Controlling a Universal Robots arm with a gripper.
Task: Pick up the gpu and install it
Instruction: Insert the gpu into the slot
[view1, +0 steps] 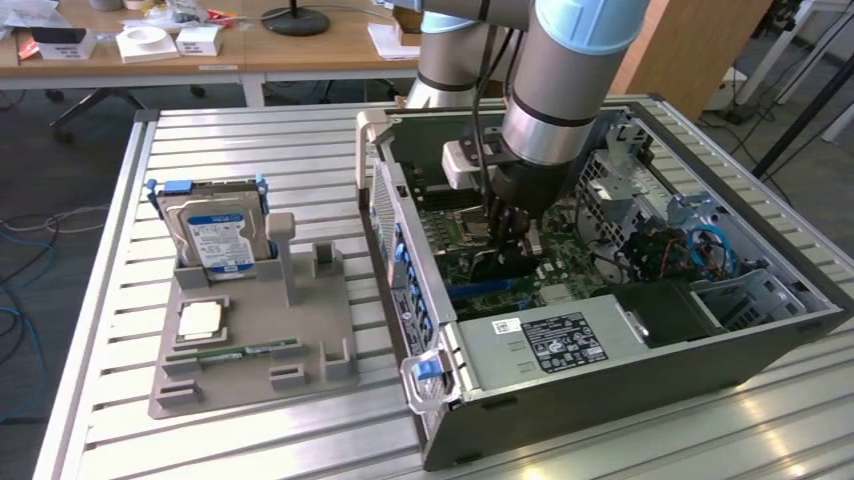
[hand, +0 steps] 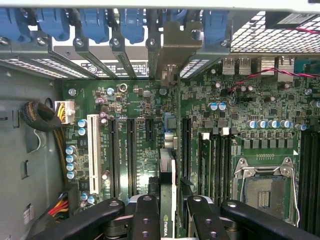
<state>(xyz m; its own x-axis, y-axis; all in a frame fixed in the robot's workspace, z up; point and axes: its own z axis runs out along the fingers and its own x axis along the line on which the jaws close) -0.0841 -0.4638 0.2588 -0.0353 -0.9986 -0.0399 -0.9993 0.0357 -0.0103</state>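
The slatted metal desk (view1: 240, 130) carried an open computer case (view1: 641, 380) lying on its side toward the desk's edge at the exterior view's right. The robot arm (view1: 574, 80) reached down into the case from above. A grey parts holder (view1: 254, 350) sat near the opposite desk edge, close beside the case. It bore a silver hard drive (view1: 216, 235) standing upright, a square processor chip (view1: 200, 318) and a narrow green memory stick (view1: 247, 350).

Inside the case, the green motherboard (hand: 130, 100) lay exposed beside the power supply (view1: 561, 340).

The gpu (hand: 167, 170) was within the case, held edge-on directly between the fingers, standing upright over the motherboard's row of long expansion slots. Its far end pointed toward the rear slot covers with blue latches (hand: 95, 22). Whether it was seated in a slot could not be told.

The gripper (hand: 172, 210) was clamped on the gpu, one black finger (hand: 145, 215) on each face of the card.
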